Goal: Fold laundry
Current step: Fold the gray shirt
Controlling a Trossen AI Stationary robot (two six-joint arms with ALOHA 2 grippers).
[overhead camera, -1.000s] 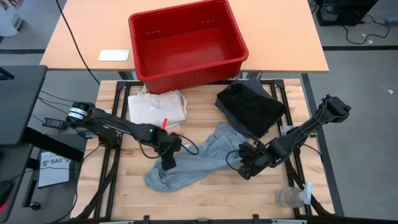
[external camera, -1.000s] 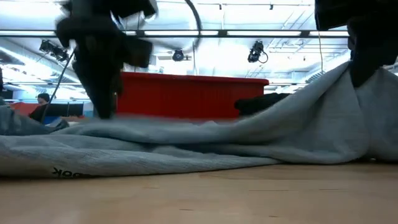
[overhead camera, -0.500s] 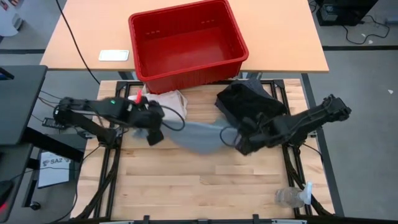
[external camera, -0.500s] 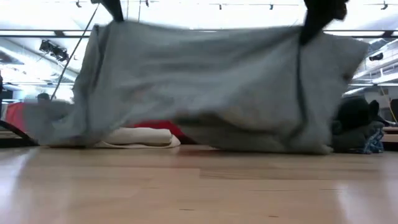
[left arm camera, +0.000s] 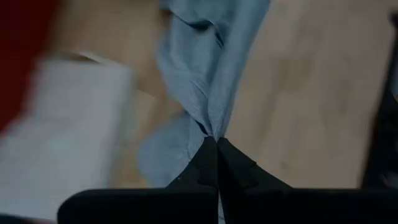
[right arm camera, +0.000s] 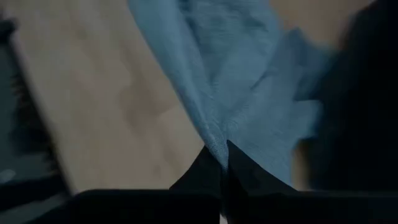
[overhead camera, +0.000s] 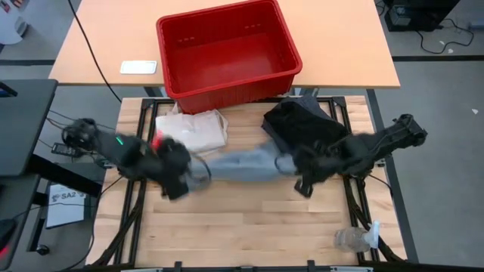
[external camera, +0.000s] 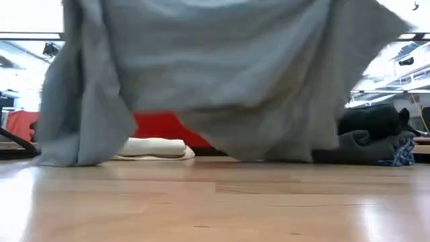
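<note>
A light grey T-shirt (overhead camera: 242, 164) hangs stretched between two robot arms above a wooden table (overhead camera: 249, 227), its long axis running straight across from one gripper to the other. The left gripper (overhead camera: 175, 180) pinches one end and the right gripper (overhead camera: 306, 177) the other; each wrist view shows dark fingers (left arm camera: 211, 163) closed tight on a bunched fold of cloth, with the fabric fanning away from the pinch. Neither arm is nearer than the other: the garment lies directly between them, so any laying-down probably depends on both hands moving together toward the open boards at the table's near side. From table height the shirt hangs as a broad, wrinkled curtain (external camera: 215, 74), its lower edge draped unevenly and just clear of the surface at the middle, one side hanging lower. It looks soft, thin and limp, a pale blue-grey. Behind it rest a cream folded bag (overhead camera: 193, 128), a pile of dark garments (overhead camera: 306, 130) and a red bin (overhead camera: 227, 53)
</note>
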